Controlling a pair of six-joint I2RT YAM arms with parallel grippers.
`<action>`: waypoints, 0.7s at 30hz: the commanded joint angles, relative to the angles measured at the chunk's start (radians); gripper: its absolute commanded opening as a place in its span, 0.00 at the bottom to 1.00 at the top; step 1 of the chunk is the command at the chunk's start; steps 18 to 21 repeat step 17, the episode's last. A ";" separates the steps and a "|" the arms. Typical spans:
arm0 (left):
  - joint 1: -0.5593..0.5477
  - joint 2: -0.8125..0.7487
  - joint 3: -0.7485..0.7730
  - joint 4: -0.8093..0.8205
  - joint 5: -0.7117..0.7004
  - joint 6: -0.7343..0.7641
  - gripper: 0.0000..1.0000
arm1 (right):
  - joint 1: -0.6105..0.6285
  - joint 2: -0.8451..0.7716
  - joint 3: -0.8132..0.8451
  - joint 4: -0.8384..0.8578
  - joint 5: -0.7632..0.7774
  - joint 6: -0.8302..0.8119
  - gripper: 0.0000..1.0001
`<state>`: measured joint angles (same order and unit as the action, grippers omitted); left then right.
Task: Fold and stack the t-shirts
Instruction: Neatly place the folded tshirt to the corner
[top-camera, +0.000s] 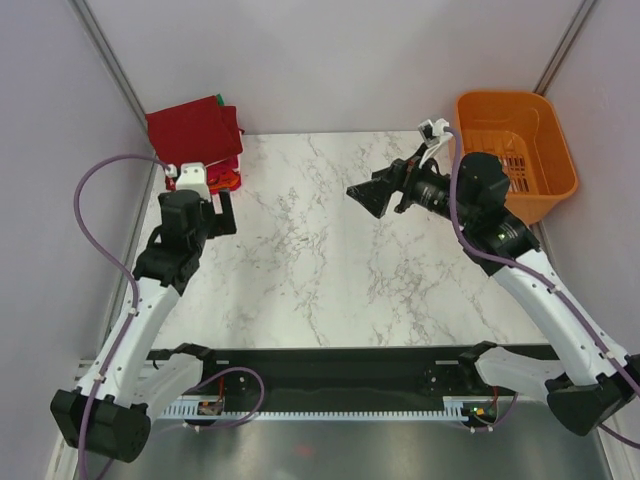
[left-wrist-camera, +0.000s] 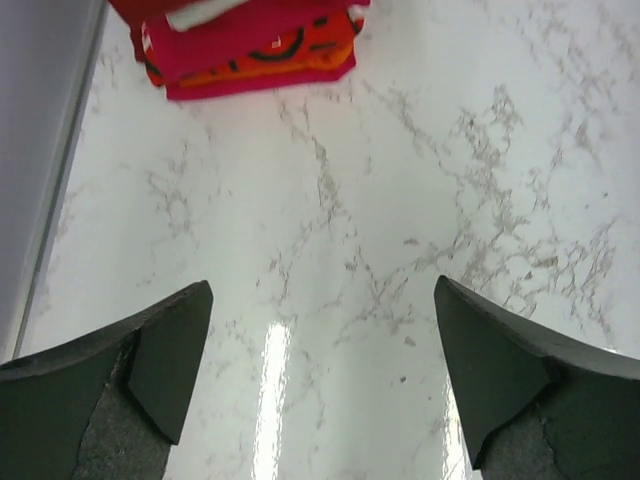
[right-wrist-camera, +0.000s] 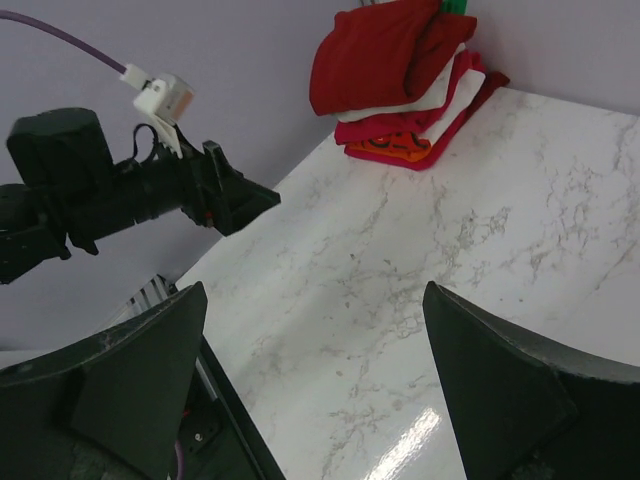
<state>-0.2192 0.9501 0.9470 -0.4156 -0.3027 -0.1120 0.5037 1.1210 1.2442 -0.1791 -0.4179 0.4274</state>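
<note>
Both the left pincer (top-camera: 223, 211) and the right pincer (top-camera: 366, 196) hang wide open and empty over the counter (top-camera: 320, 265), while the t-shirts (top-camera: 205, 150) sit piled in its far left corner, where the bulging dark red shirt (top-camera: 190, 128) on top may slide off if the left pincer nudges it.

Marble table (top-camera: 300, 270), t-shirt stack (top-camera: 195, 130) at far-left corner

— Where's the stack of t-shirts (top-camera: 195, 135)?
— Far left corner of the table (top-camera: 320, 270), with the left gripper (top-camera: 222, 210) just in front of it.
— And the basket (top-camera: 515, 150)?
— Far right corner, with the right gripper (top-camera: 365, 198) to its left, over the table.
</note>
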 joint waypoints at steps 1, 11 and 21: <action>0.004 -0.059 -0.056 0.006 -0.020 -0.097 1.00 | -0.001 -0.023 -0.009 0.026 -0.028 -0.009 0.98; 0.004 -0.085 -0.105 -0.008 -0.044 -0.101 1.00 | 0.001 -0.104 -0.037 0.039 -0.053 0.016 0.98; 0.004 -0.097 -0.108 -0.008 -0.062 -0.133 1.00 | -0.001 -0.110 -0.057 0.066 -0.055 0.016 0.98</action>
